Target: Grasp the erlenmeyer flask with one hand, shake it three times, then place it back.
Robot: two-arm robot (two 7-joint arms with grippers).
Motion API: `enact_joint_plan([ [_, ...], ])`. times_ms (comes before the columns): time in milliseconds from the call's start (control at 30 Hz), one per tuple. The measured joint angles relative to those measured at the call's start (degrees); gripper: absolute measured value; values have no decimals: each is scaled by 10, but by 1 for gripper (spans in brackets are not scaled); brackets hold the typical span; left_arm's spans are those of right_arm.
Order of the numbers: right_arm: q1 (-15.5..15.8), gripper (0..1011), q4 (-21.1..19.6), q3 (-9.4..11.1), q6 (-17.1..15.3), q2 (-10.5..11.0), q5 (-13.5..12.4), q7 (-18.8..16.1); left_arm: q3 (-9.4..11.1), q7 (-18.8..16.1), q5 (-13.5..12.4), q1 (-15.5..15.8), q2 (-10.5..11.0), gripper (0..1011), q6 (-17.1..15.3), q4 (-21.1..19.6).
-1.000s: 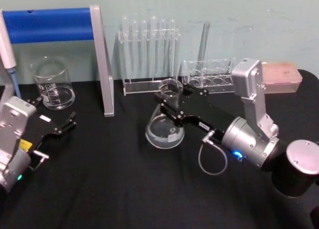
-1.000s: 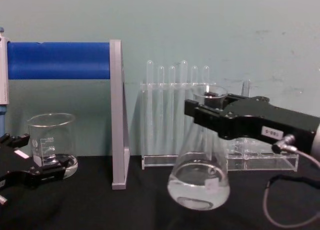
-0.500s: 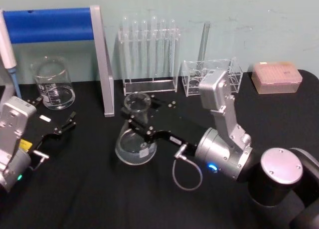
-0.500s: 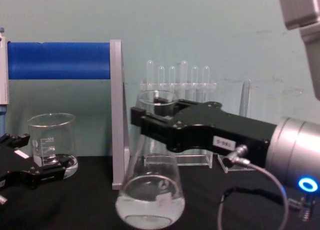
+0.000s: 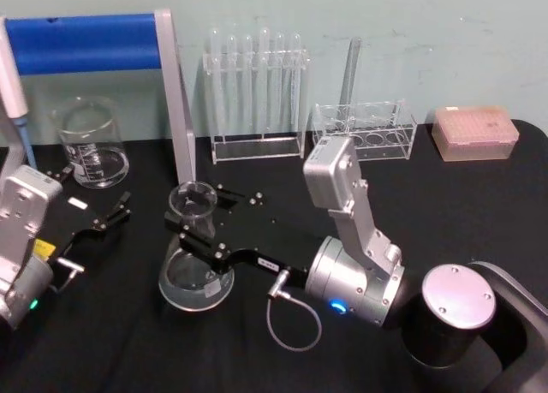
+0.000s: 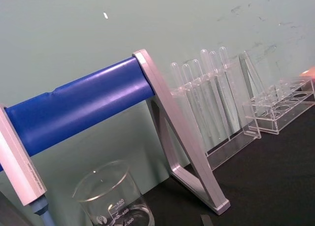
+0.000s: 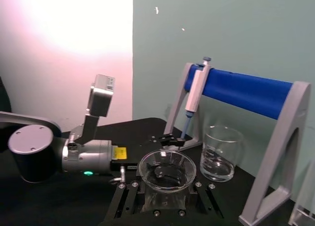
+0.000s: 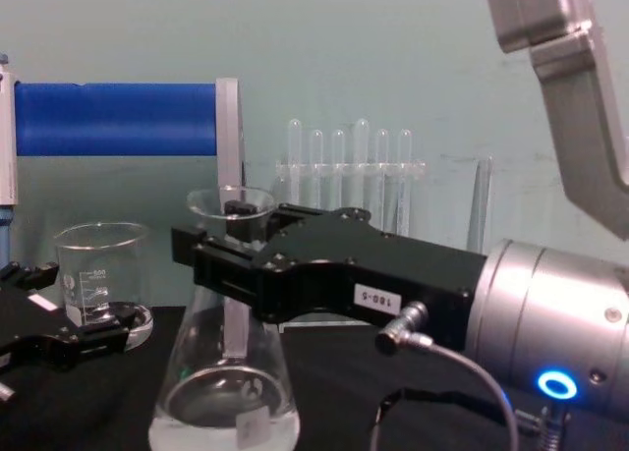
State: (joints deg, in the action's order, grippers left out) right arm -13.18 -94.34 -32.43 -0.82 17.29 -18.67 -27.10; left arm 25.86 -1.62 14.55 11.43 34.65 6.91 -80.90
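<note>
Black counter (image 5: pixel 171 350) before a teal wall (image 5: pixel 428 33); the clear glass conical flask (image 5: pixel 193 277) is upright, its neck clenched in the jaws of the right gripper (image 5: pixel 190 232), watery base below them; the left gripper (image 5: pixel 101 213) rests well aside, jaws spread.

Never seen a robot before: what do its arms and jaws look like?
The right gripper is flat and black, with a white numbered label and a grey cable looping to a silver cylindrical wrist lit blue. The left gripper is black, on a silver arm with a yellow sticker.

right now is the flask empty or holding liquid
Holding liquid: a shallow clear layer lies in the erlenmeyer flask base; the right gripper clamps its neck.
</note>
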Motion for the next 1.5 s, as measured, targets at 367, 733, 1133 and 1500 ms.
enact_joint_plan([
  [367,-7,457,12,8,1,-1,-2,13,0,0,0,0,0,1001,0,0],
  [733,-14,457,37,58,5,4,12,58,0,0,0,0,0,1001,0,0],
  [1133,-13,457,55,123,11,6,24,96,0,0,0,0,0,1001,0,0],
  [1500,-4,457,60,165,12,5,33,116,0,0,0,0,0,1001,0,0],
])
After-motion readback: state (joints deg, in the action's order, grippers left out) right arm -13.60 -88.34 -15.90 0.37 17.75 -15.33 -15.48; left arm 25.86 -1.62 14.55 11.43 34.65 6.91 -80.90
